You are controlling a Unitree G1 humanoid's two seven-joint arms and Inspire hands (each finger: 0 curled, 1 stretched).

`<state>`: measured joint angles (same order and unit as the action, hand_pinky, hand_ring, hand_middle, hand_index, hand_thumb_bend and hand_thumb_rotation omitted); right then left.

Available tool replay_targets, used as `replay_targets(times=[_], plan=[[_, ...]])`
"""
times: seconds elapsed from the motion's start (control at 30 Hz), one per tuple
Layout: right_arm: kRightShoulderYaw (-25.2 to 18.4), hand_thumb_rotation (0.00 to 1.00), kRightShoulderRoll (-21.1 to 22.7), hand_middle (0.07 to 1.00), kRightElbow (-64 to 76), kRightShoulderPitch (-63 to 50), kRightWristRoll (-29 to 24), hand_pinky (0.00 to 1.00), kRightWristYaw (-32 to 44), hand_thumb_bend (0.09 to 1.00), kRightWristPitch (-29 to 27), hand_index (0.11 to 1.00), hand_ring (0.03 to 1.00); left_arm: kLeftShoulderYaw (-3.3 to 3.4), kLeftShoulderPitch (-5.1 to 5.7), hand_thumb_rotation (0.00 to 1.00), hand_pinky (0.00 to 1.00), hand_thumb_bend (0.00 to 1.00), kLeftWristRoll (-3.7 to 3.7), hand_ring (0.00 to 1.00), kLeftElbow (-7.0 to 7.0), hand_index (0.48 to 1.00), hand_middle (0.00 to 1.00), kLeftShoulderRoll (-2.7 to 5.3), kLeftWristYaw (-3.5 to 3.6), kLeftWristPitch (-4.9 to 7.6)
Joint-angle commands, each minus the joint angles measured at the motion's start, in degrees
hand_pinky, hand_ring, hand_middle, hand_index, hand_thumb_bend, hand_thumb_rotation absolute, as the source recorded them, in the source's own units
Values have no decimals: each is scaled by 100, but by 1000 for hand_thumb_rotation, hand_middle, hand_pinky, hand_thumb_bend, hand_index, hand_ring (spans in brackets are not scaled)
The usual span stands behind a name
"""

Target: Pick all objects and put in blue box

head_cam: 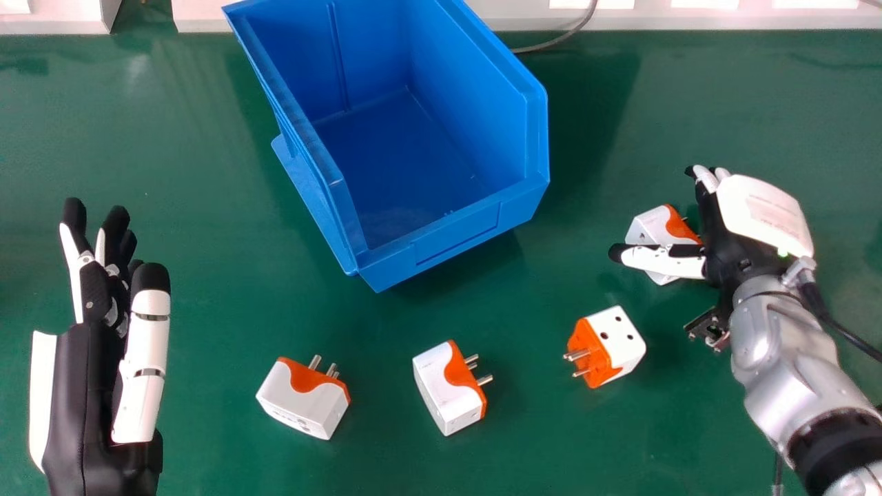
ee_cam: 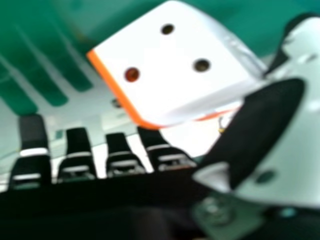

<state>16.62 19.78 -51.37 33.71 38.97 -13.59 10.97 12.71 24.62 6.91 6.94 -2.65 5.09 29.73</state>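
At the right of the head view my right hand (head_cam: 747, 227) is over the table, palm down, fingers relaxed, its thumb lying across a white-and-orange plug adapter (head_cam: 651, 226). In the right hand view that adapter (ee_cam: 175, 65) sits between the thumb and fingers of my right hand (ee_cam: 265, 130), not gripped. Three more adapters lie lower down: one (head_cam: 303, 399) left of centre, one (head_cam: 448, 389) in the middle, one (head_cam: 617, 344) nearer the right hand. My left hand (head_cam: 86, 372) stays at the far left with straight fingers. The blue box (head_cam: 451, 238) looks empty.
The green table (head_cam: 172, 172) spreads around everything. A grey cable (head_cam: 558, 38) runs behind the box, near white panels (head_cam: 689, 17) along the far edge. Another dark cable (head_cam: 851, 341) hangs beside the right forearm.
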Motion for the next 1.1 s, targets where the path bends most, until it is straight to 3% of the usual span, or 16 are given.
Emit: replay_targets(times=[0.0, 0.2, 0.3, 0.5, 0.63, 0.77, 0.9, 0.97, 1.07], plan=[[43, 606, -39, 937, -217, 123, -71, 777, -60, 599, 52, 903, 900, 21, 26, 776, 1000, 290, 82, 1000, 169, 987, 1000, -28, 27, 17], [175, 609, -70, 932, -609, 416, -94, 770, -53, 590, 99, 893, 890, 47, 43, 791, 1000, 279, -14, 1000, 165, 987, 998, -37, 0, 82], [222, 602, -77, 931, -699, 490, -113, 775, -9, 578, 139, 891, 890, 37, 68, 785, 1000, 264, 67, 1000, 198, 985, 997, -16, 18, 48], [317, 540, -86, 934, -730, 522, -115, 787, 105, 580, 267, 893, 896, 24, 153, 780, 1000, 246, 32, 1000, 278, 988, 1000, 18, -21, 24], [473, 485, -59, 936, -550, 453, -22, 790, 244, 589, 465, 894, 901, 13, 153, 788, 1000, 238, 85, 1000, 286, 991, 1000, 0, 16, 4], [619, 384, 7, 931, -85, 273, 66, 785, 450, 599, 722, 885, 896, -2, 141, 781, 1000, 248, 113, 1000, 293, 989, 1000, 8, 28, 9], [749, 257, 98, 924, 451, 88, 137, 782, 708, 592, 1019, 877, 891, -7, 136, 783, 1000, 275, 57, 1000, 328, 990, 1000, 5, -3, -25], [750, 125, 134, 915, 731, 14, 125, 774, 831, 584, 1170, 870, 883, -14, 131, 783, 1000, 280, 58, 1000, 348, 989, 999, 5, -6, -48], [669, 16, 143, 894, 934, -4, 35, 683, 940, 518, 1307, 859, 852, -23, 124, 771, 1000, 271, 76, 1000, 372, 987, 999, 17, -10, -74]])
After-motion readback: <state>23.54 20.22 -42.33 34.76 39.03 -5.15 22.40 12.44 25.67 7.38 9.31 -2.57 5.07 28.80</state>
